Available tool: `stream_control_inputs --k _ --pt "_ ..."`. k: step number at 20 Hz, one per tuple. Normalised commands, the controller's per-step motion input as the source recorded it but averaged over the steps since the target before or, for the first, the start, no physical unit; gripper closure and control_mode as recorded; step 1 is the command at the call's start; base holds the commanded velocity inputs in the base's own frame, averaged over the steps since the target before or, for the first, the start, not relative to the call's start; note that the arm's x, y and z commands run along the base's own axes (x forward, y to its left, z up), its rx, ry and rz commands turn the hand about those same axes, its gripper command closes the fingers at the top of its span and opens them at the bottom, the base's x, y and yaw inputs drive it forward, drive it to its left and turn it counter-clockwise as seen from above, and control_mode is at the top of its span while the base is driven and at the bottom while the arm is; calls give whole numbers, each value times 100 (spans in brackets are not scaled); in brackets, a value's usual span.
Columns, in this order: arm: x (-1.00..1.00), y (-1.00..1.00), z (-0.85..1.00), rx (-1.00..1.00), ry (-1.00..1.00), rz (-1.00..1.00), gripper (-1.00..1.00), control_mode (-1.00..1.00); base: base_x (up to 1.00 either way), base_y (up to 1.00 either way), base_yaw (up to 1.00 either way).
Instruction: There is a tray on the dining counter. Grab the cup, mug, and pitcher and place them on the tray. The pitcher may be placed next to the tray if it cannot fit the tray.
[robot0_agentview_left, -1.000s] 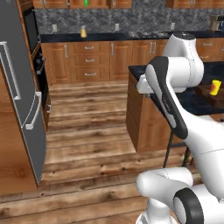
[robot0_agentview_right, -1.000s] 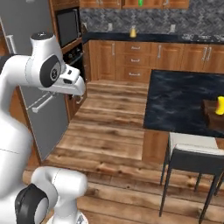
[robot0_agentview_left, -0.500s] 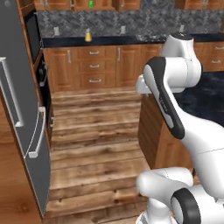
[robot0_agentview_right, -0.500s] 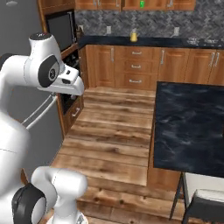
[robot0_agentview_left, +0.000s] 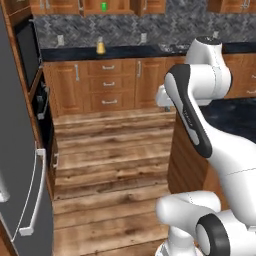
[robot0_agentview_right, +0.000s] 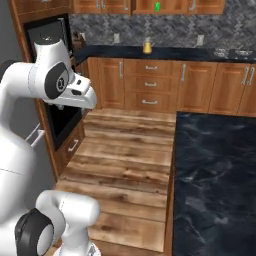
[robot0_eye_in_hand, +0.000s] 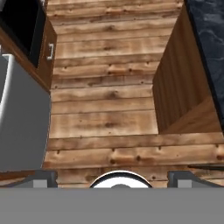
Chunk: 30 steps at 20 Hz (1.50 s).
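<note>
Against the back wall, a small amber-yellow thing, most likely the pitcher (robot0_agentview_left: 100, 47), is seen sitting on the long black counter (robot0_agentview_left: 125, 51) above the wooden drawer fronts (robot0_agentview_left: 108, 84), and it shows up in the right base view as well (robot0_agentview_right: 147, 46). Up higher, something small and bright green (robot0_agentview_left: 103, 6) is spotted among the upper cabinets; it could be the mug, but it's too tiny to be called for sure. On the right, a corner of the dining counter (robot0_agentview_right: 215, 170) is visible, with its black, white-veined marble top, well apart from that back counter. Wooden plank floor (robot0_agentview_left: 110, 165) is laid out between the two. A grey fridge (robot0_agentview_left: 20, 195) with a long handle and a dark built-in oven (robot0_agentview_right: 50, 75) are lined up along the left wall. From the hand view, the gripper (robot0_eye_in_hand: 112, 176) is pointed down at the floor beside the island's wooden side, with its jaws spread wide and nothing held between them.
</note>
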Motion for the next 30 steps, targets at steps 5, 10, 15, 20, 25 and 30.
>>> stream_control_inputs --k 5,10,15,20,25,30 --pt "0 0 0 0 0 0 -100 100 100 40 -1" --pt "0 0 0 0 0 0 -100 100 100 33 0" --pt "0 0 0 0 0 0 -100 100 100 27 0" --pt "0 0 0 0 0 0 -100 100 100 13 0" --pt "0 0 0 0 0 0 -100 100 100 0 0" --pt "0 0 0 0 0 0 -100 100 100 0 0"
